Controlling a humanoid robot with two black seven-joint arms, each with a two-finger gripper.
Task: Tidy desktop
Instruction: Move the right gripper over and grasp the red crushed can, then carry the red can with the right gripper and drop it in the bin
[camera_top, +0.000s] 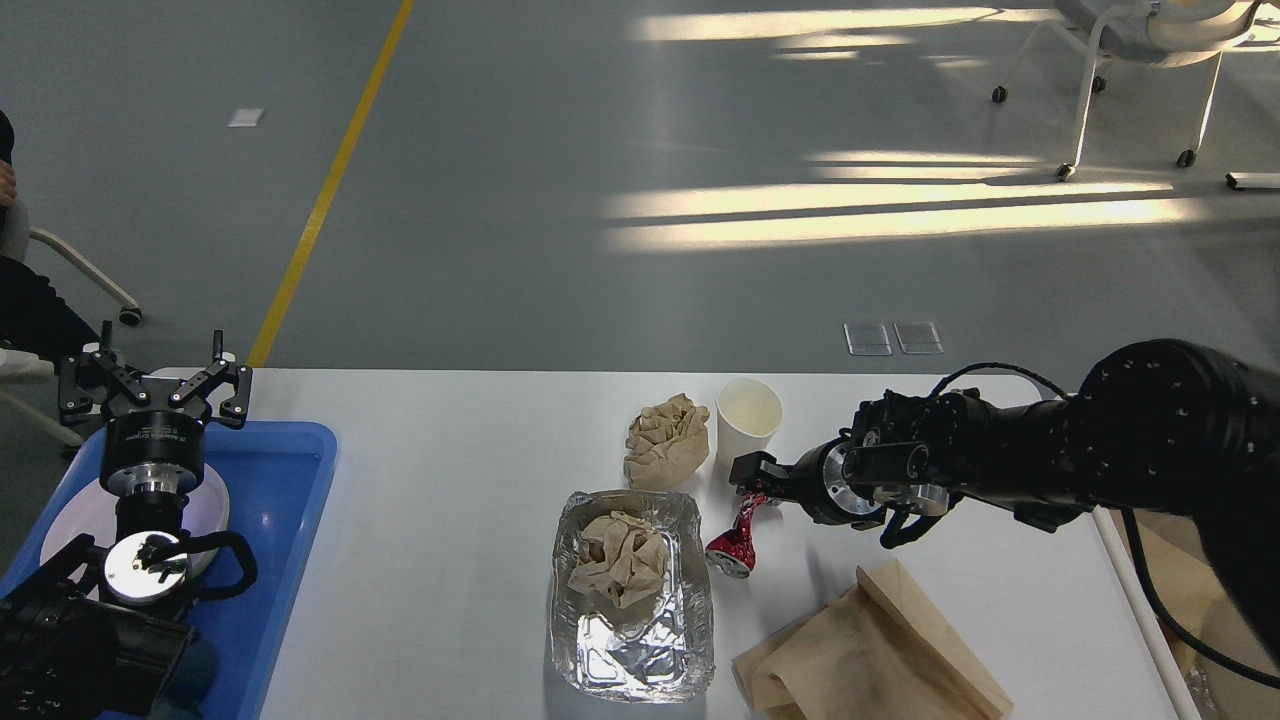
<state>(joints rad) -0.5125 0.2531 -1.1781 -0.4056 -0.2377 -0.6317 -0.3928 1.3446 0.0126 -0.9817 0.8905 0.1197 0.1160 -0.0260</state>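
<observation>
The white desktop (450, 450) holds a crushed red can (730, 548), a white paper cup (748, 420), a crumpled brown paper ball (665, 440), a foil tray (640, 650) with crumpled brown paper (618, 558) in it, and a flat brown paper bag (870, 650). My right gripper (752, 485) is low over the table at the can's upper end, open, with its fingers beside that end, which it partly hides. My left gripper (153, 385) is open and empty above the far edge of the blue tray (285, 480).
A white plate (212, 505) lies in the blue tray under my left arm. A white bin (1130, 585) with brown paper in it stands at the table's right edge, mostly hidden by my right arm. A chair stands on the floor at the far right.
</observation>
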